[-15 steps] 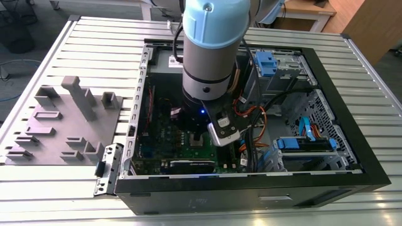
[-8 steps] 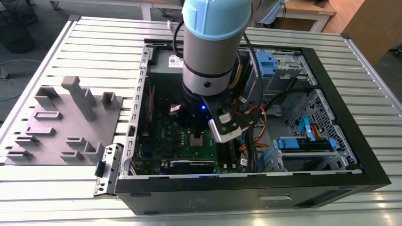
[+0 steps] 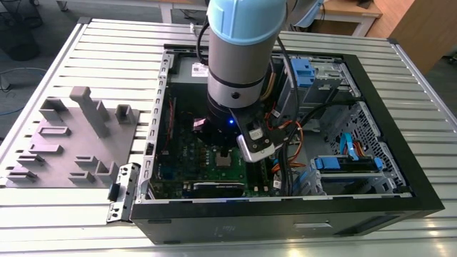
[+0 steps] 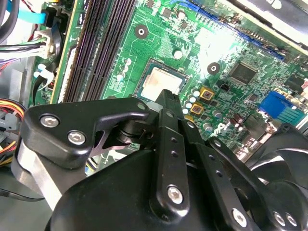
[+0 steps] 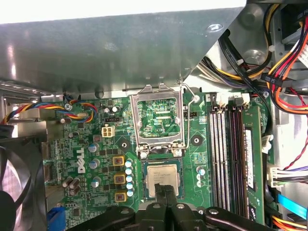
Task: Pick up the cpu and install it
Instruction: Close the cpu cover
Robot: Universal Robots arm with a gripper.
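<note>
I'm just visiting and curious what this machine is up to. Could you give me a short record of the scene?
setting: open computer case on a slatted table
cpu: lying flat in its socket on the green circuit board
metal frame: flipped open next to the socket
gripper: shut, tips at the cpu's edge

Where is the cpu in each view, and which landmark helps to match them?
Exterior view: the cpu lies on the green circuit board, just below the arm.
First wrist view: the cpu sits in its socket, beside the open metal frame.
Second wrist view: the cpu sits near the dark memory slots.
Shared landmark: the green circuit board.
</note>
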